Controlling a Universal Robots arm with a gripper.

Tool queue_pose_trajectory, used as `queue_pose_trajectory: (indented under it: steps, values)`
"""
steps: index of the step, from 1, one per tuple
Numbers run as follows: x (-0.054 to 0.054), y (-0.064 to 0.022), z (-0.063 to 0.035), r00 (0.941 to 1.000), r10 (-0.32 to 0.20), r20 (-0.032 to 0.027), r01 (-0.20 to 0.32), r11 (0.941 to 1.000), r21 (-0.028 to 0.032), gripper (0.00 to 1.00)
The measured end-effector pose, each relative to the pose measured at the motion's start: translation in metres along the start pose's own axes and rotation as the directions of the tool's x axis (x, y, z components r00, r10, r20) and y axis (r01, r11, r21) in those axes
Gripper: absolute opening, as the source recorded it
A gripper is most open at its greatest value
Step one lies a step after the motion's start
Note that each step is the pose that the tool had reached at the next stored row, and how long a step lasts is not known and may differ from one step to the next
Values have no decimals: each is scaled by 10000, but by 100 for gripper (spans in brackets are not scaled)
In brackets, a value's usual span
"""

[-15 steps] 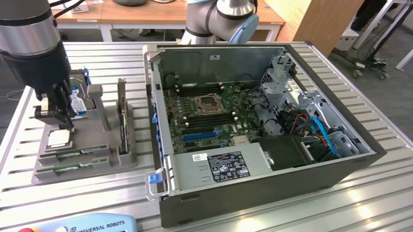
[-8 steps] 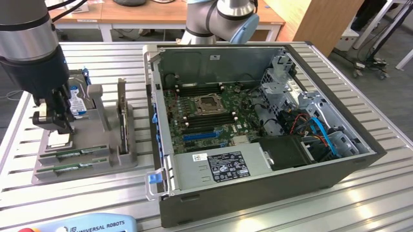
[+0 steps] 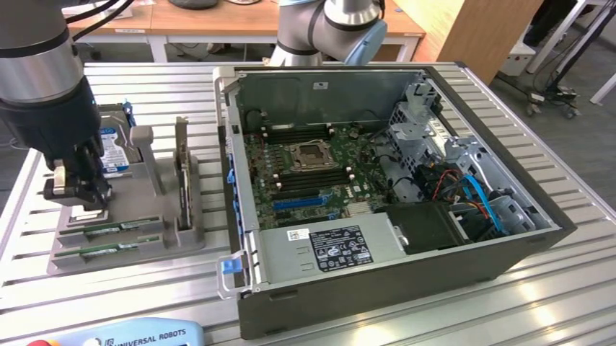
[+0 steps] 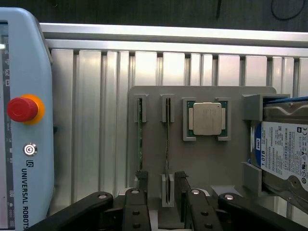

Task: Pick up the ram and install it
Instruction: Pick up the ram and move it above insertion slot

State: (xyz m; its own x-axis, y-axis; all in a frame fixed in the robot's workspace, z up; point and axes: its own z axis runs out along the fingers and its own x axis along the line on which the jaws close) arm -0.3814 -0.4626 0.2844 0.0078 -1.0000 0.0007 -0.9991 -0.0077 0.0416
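Observation:
Two green ram sticks stand on edge in slots of a grey holder [image 4: 207, 159], one [image 4: 140, 139] nearer the teach pendant and one [image 4: 167, 139] nearer the silver processor chip [image 4: 207, 119]. In the exterior view the same ram sticks [image 3: 120, 228] [image 3: 109, 249] lie at the near end of the holder [image 3: 144, 249]. My gripper [image 3: 82, 202] hangs just above the holder, open. In the wrist view the gripper [image 4: 162, 202] has its dark fingers [image 4: 142, 195] either side of the end of the stick nearer the chip, holding nothing.
An open computer case [image 3: 405, 281] takes up the exterior view's right, its motherboard [image 3: 308, 169] exposed. A blue-labelled hard drive [image 4: 284, 154] stands in the holder beyond the chip. A teach pendant [image 4: 24, 120] with a red stop button lies at the table's near edge.

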Motion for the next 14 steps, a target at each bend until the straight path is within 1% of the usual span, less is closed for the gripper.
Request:
queue_pose_trajectory:
  steps: [4,8,11,14]
  values:
    - [58,4,0,10000,0,-1,0,10000,-1,36]
    - [58,4,1,10000,1,1,-1,10000,0,36]
    - [59,3,30,10000,0,0,0,10000,0,36]
    - [59,1,81,10000,0,0,0,10000,0,36]
